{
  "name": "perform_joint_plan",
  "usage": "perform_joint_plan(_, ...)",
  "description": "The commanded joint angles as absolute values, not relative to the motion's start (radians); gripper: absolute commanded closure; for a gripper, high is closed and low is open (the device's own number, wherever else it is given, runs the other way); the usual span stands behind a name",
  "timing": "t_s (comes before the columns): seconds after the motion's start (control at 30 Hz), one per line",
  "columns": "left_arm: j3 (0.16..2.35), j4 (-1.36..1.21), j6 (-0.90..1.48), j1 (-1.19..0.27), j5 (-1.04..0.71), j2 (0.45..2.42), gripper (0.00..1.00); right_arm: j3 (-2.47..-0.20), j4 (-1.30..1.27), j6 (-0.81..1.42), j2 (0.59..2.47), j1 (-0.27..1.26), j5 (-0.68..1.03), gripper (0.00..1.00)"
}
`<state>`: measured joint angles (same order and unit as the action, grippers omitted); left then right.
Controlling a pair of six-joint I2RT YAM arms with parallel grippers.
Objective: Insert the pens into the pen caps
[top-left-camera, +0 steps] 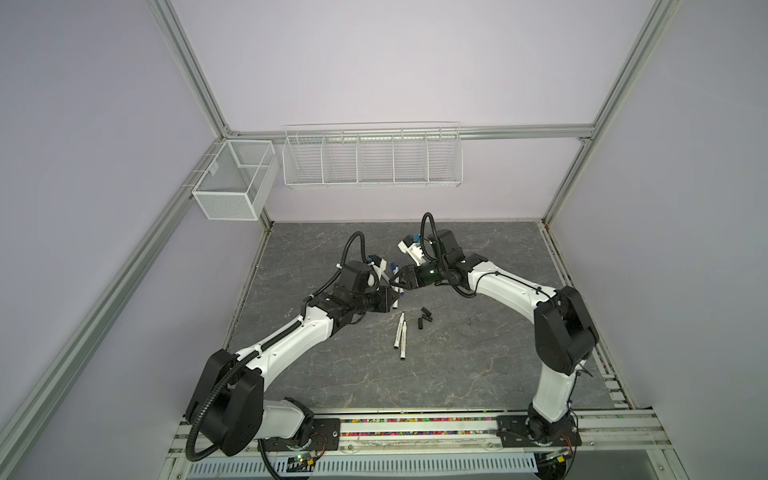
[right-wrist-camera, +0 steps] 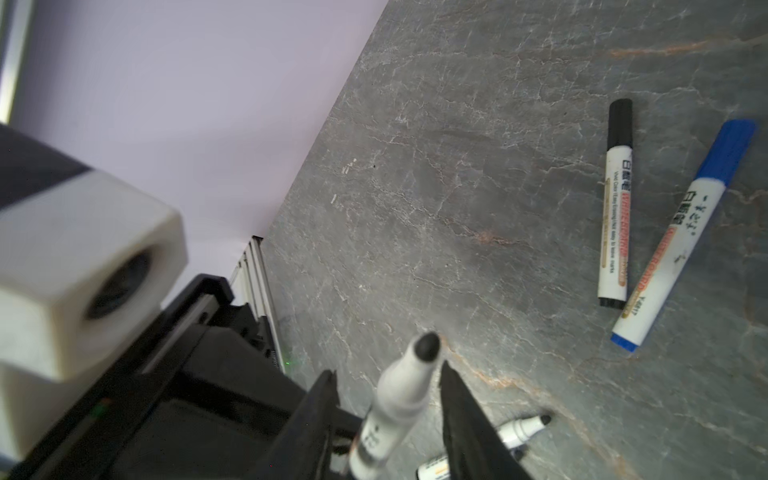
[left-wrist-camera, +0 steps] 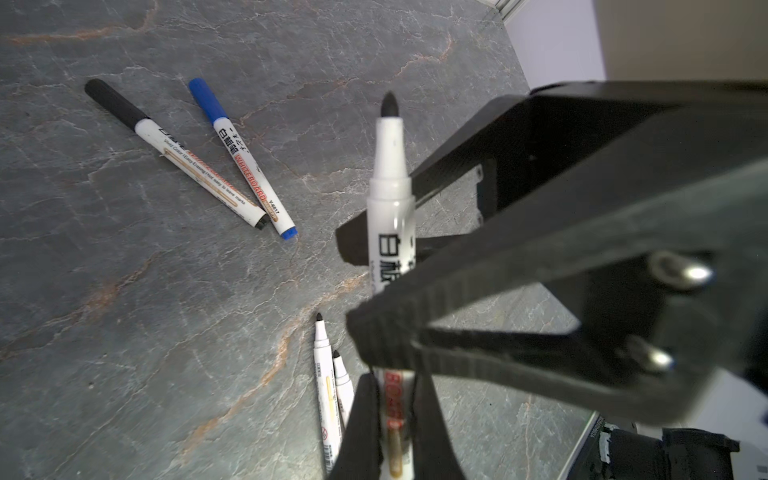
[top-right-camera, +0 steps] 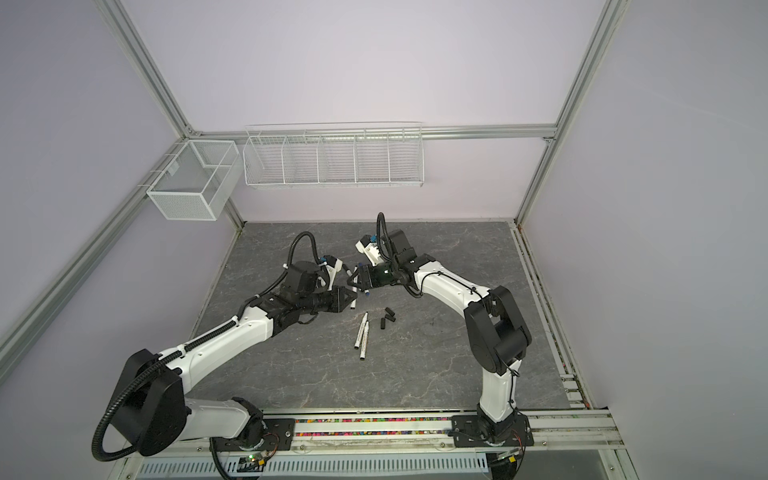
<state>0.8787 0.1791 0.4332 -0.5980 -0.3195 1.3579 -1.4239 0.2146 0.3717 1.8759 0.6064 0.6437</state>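
My left gripper (left-wrist-camera: 395, 415) is shut on the barrel of an uncapped white pen (left-wrist-camera: 388, 166), which it holds nib up above the table. My right gripper (right-wrist-camera: 388, 374) stands open astride that pen's nib end, with a gap at each finger and no cap in it. In both top views the two grippers (top-left-camera: 392, 297) (top-left-camera: 394, 283) meet at mid-table. Below them lie a black-capped pen (left-wrist-camera: 187, 162) and a blue-capped pen (left-wrist-camera: 245, 162). Two uncapped pens (top-left-camera: 400, 330) (top-left-camera: 404, 343) lie side by side nearer the front. Three loose black pen caps (top-left-camera: 424, 311) (top-left-camera: 427, 319) (top-left-camera: 419, 324) lie to their right.
A white wire shelf (top-left-camera: 372, 158) hangs on the back wall and a mesh basket (top-left-camera: 232, 183) on the left wall, above the grey marbled table (top-left-camera: 478, 374). Aluminium frame posts stand at the corners. The arms' base rail (top-left-camera: 415, 428) runs along the front edge.
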Motion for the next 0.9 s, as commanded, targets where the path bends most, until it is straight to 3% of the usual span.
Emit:
perform_joint_plan(0.0, 0.873, 0.153, 0.431, -0.605, -0.332, 1.342, 1.00, -1.436, 0.197, 0.384, 1.874, 0.602, 0.650, 0.72)
perform_joint_plan(0.17, 0.874, 0.155, 0.431, -0.606, -0.316, 1.351, 1.00, -1.397, 0.139, 0.423, 1.854, 0.592, 0.673, 0.87)
perform_joint_plan(0.3, 0.876, 0.134, 0.447, -0.606, -0.299, 1.357, 0.72, -1.373, 0.116, 0.442, 1.838, 0.583, 0.699, 0.89)
perform_joint_plan(0.37, 0.879, 0.109, 0.454, -0.606, -0.291, 1.363, 0.63, -1.363, 0.106, 0.448, 1.829, 0.576, 0.716, 0.90)
perform_joint_plan(0.87, 0.970, 0.051, 0.459, -0.617, -0.332, 1.487, 0.70, -1.330, 0.014, 0.523, 1.802, 0.538, 0.807, 0.91)
